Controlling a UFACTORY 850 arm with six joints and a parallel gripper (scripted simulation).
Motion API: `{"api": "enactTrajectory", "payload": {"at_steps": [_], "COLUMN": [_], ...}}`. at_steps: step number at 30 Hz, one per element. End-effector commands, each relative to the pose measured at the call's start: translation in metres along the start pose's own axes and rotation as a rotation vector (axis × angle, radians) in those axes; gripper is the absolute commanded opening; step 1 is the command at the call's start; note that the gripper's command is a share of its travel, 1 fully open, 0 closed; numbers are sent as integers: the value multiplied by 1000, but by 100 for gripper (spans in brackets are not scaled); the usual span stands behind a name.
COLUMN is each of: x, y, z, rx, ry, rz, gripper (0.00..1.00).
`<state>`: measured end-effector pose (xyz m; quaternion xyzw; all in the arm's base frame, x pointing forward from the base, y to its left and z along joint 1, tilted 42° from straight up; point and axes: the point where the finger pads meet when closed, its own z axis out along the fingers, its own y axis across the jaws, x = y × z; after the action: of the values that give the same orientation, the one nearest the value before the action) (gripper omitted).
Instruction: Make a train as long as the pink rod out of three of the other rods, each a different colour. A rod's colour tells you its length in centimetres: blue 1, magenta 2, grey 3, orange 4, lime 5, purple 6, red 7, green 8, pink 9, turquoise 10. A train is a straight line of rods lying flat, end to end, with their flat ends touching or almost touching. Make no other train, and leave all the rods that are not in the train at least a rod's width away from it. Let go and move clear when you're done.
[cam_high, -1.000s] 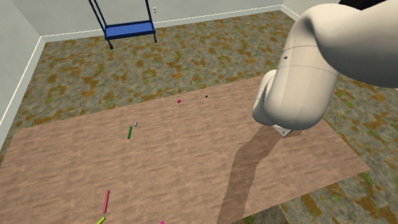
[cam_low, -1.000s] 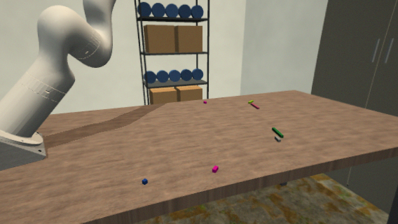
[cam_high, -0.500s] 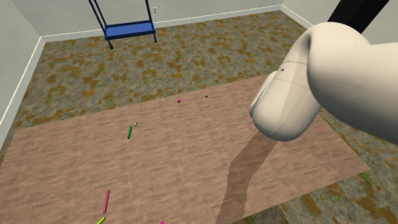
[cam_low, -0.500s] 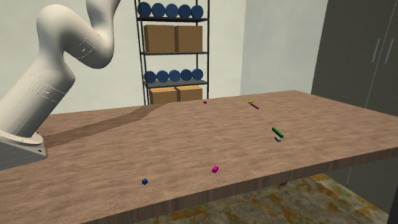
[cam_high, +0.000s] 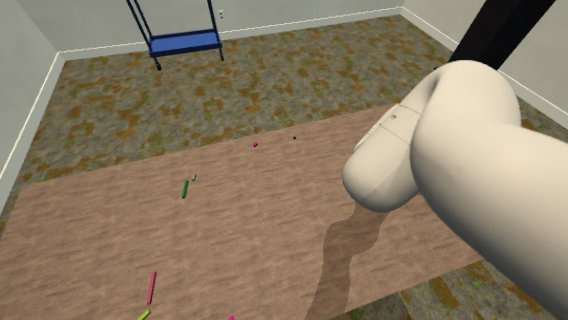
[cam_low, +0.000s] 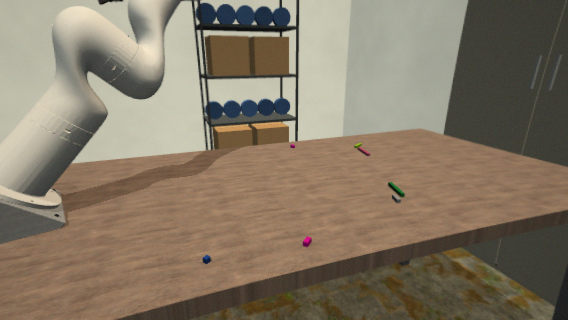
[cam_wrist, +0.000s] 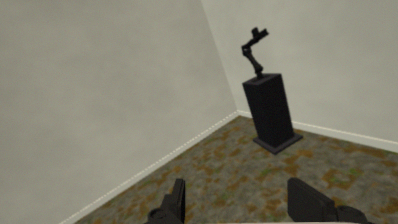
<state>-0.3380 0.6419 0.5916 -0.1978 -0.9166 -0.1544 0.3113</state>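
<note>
My gripper (cam_wrist: 236, 196) is open and empty in the wrist view, aimed at wall and floor away from the rods. A small blue rod (cam_high: 294, 137) (cam_low: 206, 259) and a magenta rod (cam_high: 255, 144) (cam_low: 307, 241) lie apart near one long edge. A green rod (cam_high: 185, 189) (cam_low: 396, 189) lies close beside a short grey rod (cam_high: 194, 177) (cam_low: 396, 199). A long pinkish-red rod (cam_high: 151, 288) (cam_low: 364, 151) lies near a lime rod (cam_high: 144, 315) (cam_low: 358, 145), at an angle to it. A second magenta piece (cam_high: 231, 318) (cam_low: 292, 146) lies apart. No end-to-end line shows.
The rods lie on the wooden table (cam_high: 260, 215) (cam_low: 250, 200). The arm (cam_high: 470, 150) (cam_low: 55, 130) rises at one end of it and casts a shadow across the top. A blue cart (cam_high: 185, 43), a shelf rack (cam_low: 250, 76) and a black pedestal (cam_wrist: 271, 112) stand off the table.
</note>
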Motion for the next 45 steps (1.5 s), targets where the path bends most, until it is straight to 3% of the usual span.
{"api": "enactTrajectory", "payload": {"at_steps": [1,7,9,10,12,24,26,27,29,41,43,44,45], "x": [-21,-62,-62,-82,-89,-186,-186,-210,-218,-327,-327,-353,-356], "y": [36,93,93,117,125,216,216,233,238,294,294,303,304], "z": [-13,-39,-39,-53,-57,-127,-127,-145,-151,-238,-238,-259,-262], "rx": [-41,-111,-111,-143,-153,-293,-293,-325,-335,-473,-473,-504,-508], "ry": [-8,-26,-26,-35,-38,-78,-78,-88,-91,-136,-136,-147,-148], "rz": [39,109,109,140,151,291,291,323,333,474,474,505,510], "gripper": [100,100,100,100,100,100,100,100,100,100,100,100,100]}}
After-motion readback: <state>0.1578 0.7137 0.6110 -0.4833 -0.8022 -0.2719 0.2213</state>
